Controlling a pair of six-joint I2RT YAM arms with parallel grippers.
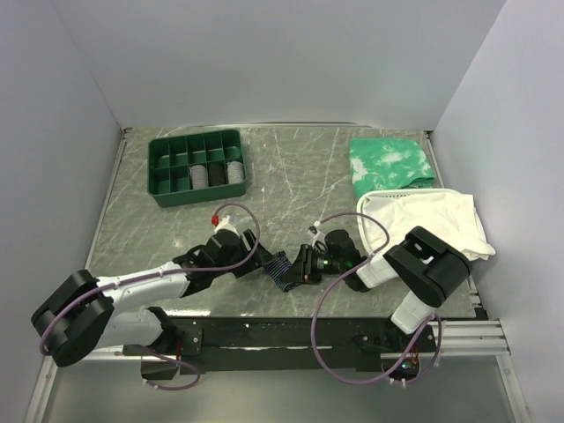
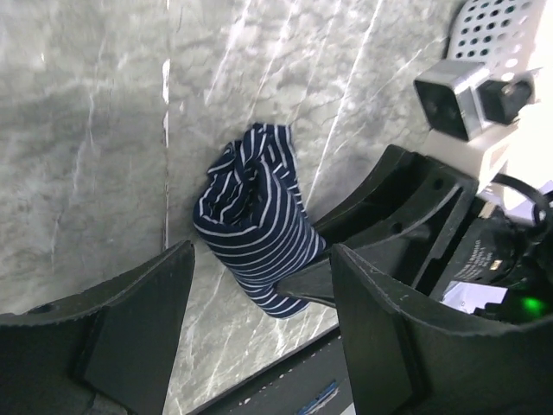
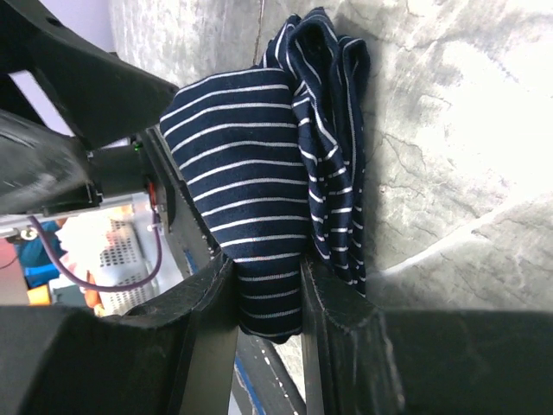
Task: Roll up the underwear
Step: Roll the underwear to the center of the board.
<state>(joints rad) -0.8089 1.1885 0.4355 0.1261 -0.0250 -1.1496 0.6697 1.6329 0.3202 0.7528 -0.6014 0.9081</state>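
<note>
Right hand (image 3: 268,290) pinching underwear (image 3: 242,164), left hand (image 2: 263,255) spread

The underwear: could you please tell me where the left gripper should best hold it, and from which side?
Probably the free end of the underwear, pinched across the roll, coming from the side away from the right gripper, which clamps the other end. The open left gripper faces it.

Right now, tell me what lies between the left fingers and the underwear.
The right gripper's fingertips and some bare tabletop, in the left wrist view; the left fingers are open, off the underwear.
</note>
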